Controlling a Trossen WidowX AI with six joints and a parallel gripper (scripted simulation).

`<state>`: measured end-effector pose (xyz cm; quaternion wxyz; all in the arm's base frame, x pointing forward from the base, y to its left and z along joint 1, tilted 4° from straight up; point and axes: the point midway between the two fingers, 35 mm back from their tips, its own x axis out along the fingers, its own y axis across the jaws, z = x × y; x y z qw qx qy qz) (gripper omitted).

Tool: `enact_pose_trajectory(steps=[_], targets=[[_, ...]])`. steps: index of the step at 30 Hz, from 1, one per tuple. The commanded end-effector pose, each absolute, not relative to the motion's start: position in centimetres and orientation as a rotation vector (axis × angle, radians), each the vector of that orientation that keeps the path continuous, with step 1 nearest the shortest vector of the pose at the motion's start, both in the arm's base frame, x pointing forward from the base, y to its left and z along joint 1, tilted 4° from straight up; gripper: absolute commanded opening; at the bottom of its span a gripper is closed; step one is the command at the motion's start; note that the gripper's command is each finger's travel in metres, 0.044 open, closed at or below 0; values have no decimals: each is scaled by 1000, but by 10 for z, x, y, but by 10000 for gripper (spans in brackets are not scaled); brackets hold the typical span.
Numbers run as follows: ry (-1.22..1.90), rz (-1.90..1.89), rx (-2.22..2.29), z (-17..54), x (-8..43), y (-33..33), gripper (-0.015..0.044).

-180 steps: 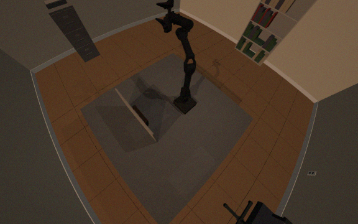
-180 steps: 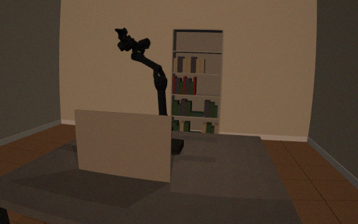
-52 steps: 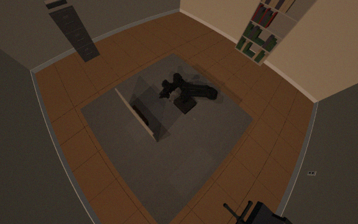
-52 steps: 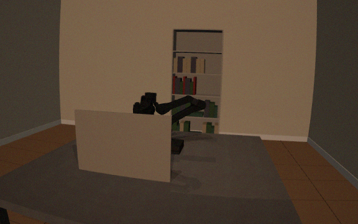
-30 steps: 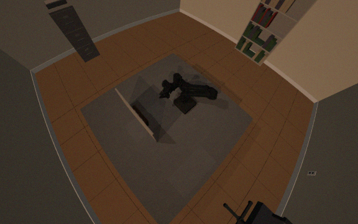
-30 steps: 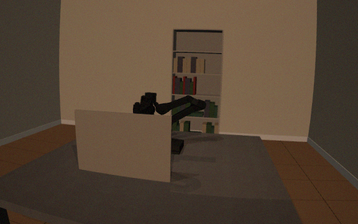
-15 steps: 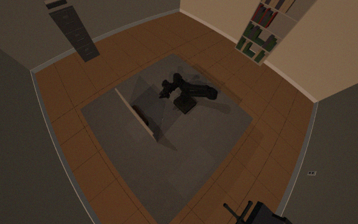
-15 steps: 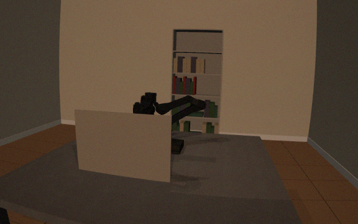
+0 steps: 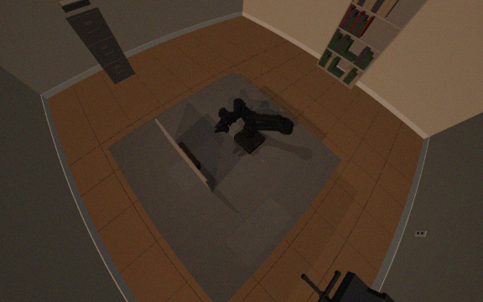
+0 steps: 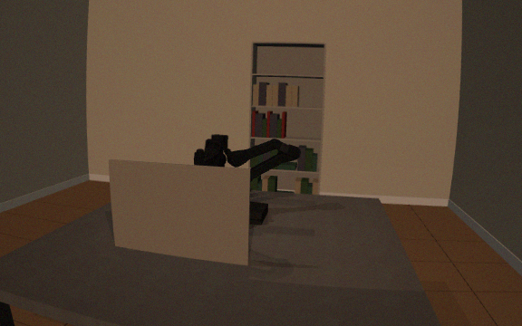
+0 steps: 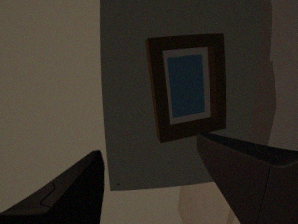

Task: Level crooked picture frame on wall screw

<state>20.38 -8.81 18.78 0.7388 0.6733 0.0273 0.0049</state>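
Note:
The picture frame (image 11: 218,85) (image 9: 188,154), brown with a blue picture, hangs on the front of the upright panel (image 11: 125,110) (image 9: 168,136) (image 10: 179,208). In the wrist view its lower edge rises to the right more steeply than the panel's lower edge, so its right side looks a little high. The screw and the notched strip are hidden. My gripper (image 11: 150,149) (image 9: 216,129) is open and empty, in front of the panel and apart from the frame. Its right fingertip overlaps the frame's lower edge only in the wrist view. In the exterior view the panel hides the frame and the fingertips.
The panel stands on the grey table (image 9: 262,184) (image 10: 333,267), with the arm's base (image 9: 249,139) in front of it. A bookshelf (image 9: 344,52) (image 10: 310,92) and a filing cabinet (image 9: 101,46) stand by the walls. A dark device (image 9: 352,289) shows at the lower right.

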Motion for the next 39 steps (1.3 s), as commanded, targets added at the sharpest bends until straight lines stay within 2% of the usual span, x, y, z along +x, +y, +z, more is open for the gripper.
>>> enact_pose_trajectory(steps=[1,18,33,39], targets=[[57,6,1477,187,204,-89,260],[51,11,1478,147,276,-89,260],[50,12,1479,146,281,-77,260],[47,15,1479,149,322,-78,260]])
